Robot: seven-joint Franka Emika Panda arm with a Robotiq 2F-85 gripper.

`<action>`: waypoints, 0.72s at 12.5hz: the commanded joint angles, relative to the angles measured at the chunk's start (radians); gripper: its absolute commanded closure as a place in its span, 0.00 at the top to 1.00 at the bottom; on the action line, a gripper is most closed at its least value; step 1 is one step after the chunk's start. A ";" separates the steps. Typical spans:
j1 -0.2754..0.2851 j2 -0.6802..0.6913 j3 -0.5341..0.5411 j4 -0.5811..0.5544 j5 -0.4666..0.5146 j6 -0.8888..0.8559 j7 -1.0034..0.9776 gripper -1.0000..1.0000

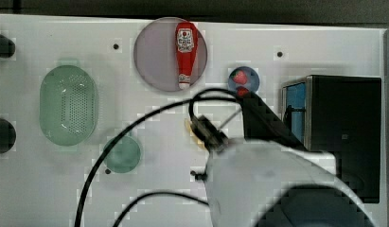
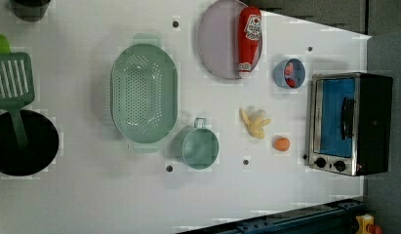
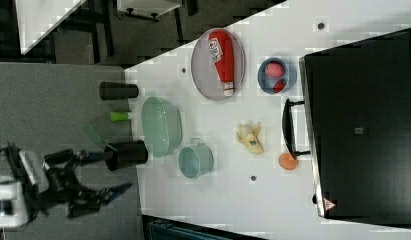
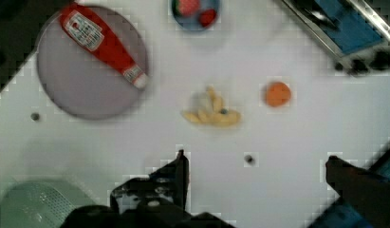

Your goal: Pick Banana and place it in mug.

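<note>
Banana [image 1: 191, 131] largely hidden beneath the arm in the top view, pincer [image 4: 256, 164] spread wide and empty above the table [image 2: 90, 195], mug [image 2: 200, 148] beside the colander [image 2: 144, 92], orange fruit [image 2: 281, 144] near the toaster oven [image 2: 349, 122].

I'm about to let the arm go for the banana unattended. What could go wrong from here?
The banana looks peeled and splayed, so the open fingers might catch only a flap and drop it. The orange lies close beside it and could get knocked. The mug sits right next to the colander, so a loose release may miss.
</note>
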 commanded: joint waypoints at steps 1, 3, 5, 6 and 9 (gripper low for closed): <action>0.024 0.128 0.003 -0.159 0.000 0.097 -0.071 1.00; 0.025 0.167 0.003 -0.233 -0.001 0.223 -0.158 1.00; 0.025 0.215 0.002 -0.295 -0.001 0.338 -0.238 1.00; 0.024 0.242 0.001 -0.321 -0.001 0.389 -0.270 1.00; 0.023 0.342 -0.001 -0.381 -0.001 0.517 -0.338 1.00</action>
